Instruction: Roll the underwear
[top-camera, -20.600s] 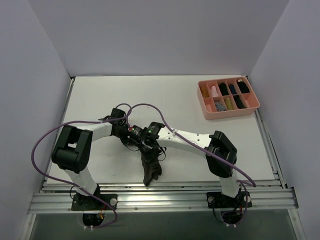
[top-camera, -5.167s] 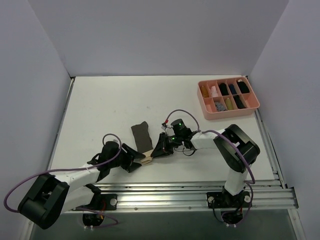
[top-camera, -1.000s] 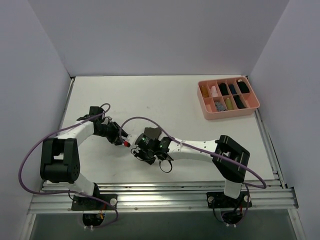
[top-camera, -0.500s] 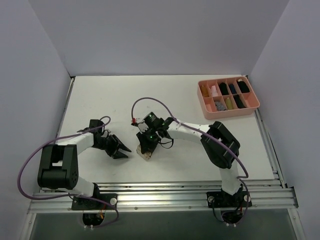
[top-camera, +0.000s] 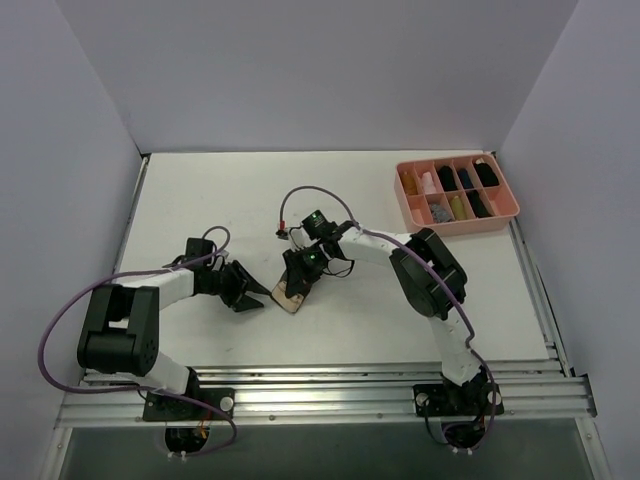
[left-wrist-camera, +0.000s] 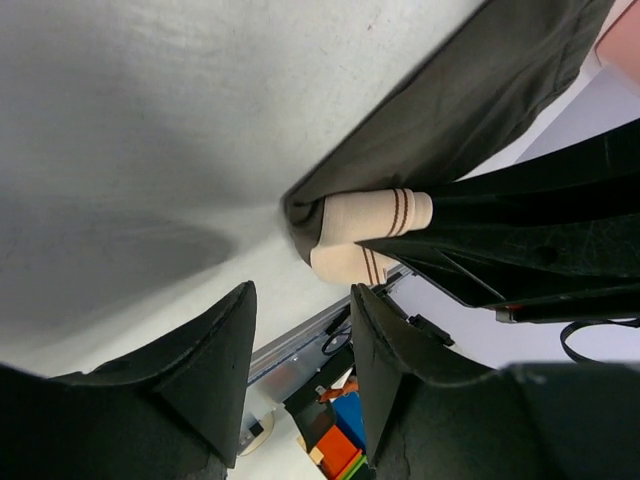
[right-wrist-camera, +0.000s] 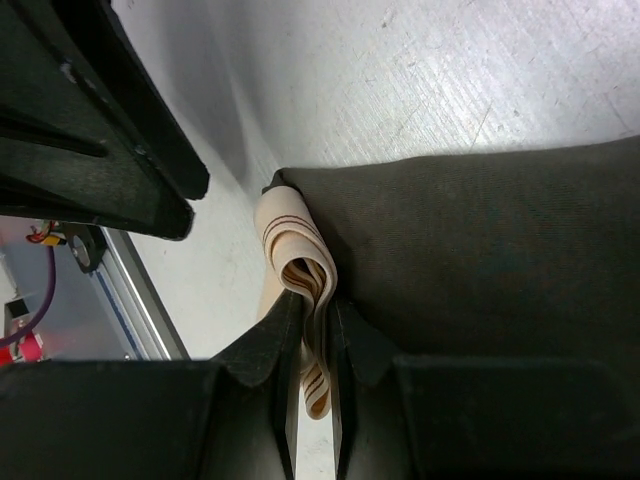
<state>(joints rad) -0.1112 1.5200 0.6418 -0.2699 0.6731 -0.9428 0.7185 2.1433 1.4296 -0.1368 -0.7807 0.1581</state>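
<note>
The white surface (top-camera: 200, 200) carries everything. The white-and-black right arm (top-camera: 428, 268) rises from its base, then stretches low toward 9 o'clock. The matching left arm (top-camera: 172, 284) lies low and reaches toward 3 o'clock. A pink plastic compartment tray (top-camera: 460, 227) sits at 2 o'clock, well apart. The dark olive-brown cloth underwear (right-wrist-camera: 480, 250) lies near the middle, its long axis running 1 to 7 o'clock. Its beige, brown-striped waistband (left-wrist-camera: 365, 215) is folded at the 7 o'clock end. The right claw (right-wrist-camera: 312, 312) is closed on that fold. The left claw (left-wrist-camera: 300, 295) stands open and empty, just beside the waistband at its 9 o'clock.
</note>
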